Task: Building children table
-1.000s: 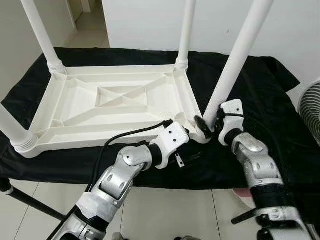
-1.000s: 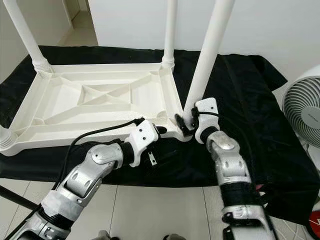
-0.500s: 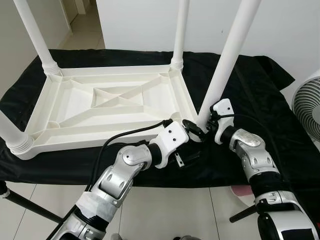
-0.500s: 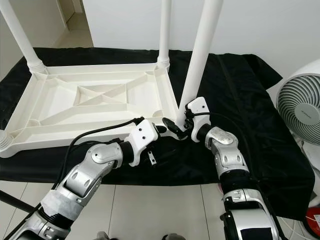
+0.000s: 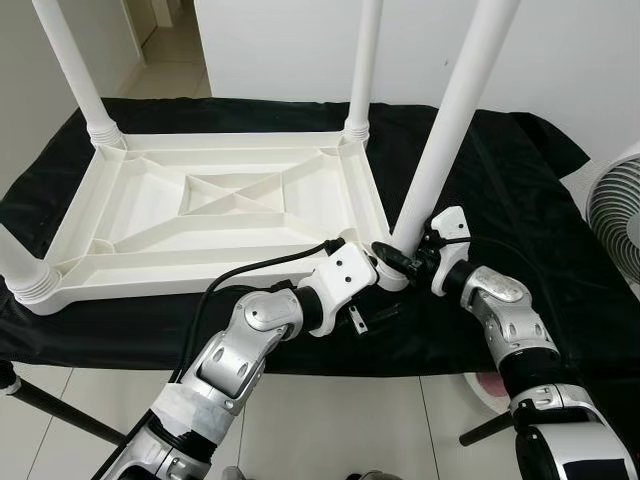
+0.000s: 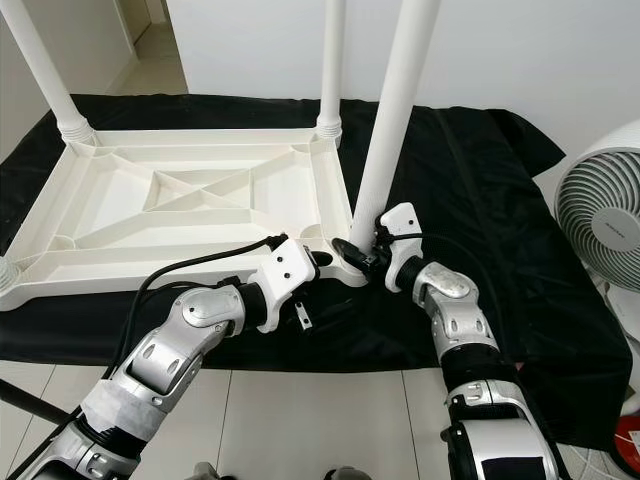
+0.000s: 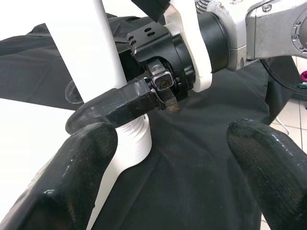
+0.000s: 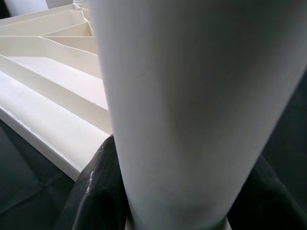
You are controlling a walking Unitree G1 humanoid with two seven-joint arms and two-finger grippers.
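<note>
Left wrist view: right gripper (image 7: 122, 103) had slid down to the long white plastic leg's (image 5: 452, 115) base, clamping it at the upturned white tabletop's (image 5: 215, 205) corner socket; left gripper (image 7: 175, 158) wide, beside it. Leg likely seating.

Home room, tiled floor (image 5: 330, 420), white wall (image 5: 600, 50), standing fan (image 6: 600, 225), doorway to hall

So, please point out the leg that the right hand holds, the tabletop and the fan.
leg (image 5: 452, 110), left eye view, middle of its shaft.
right hand (image 6: 362, 257), right eye view, between its fingertips at the leg's base.
tabletop (image 5: 240, 193), left eye view, ribbed underside.
fan (image 6: 604, 222), right eye view, grille.
</note>
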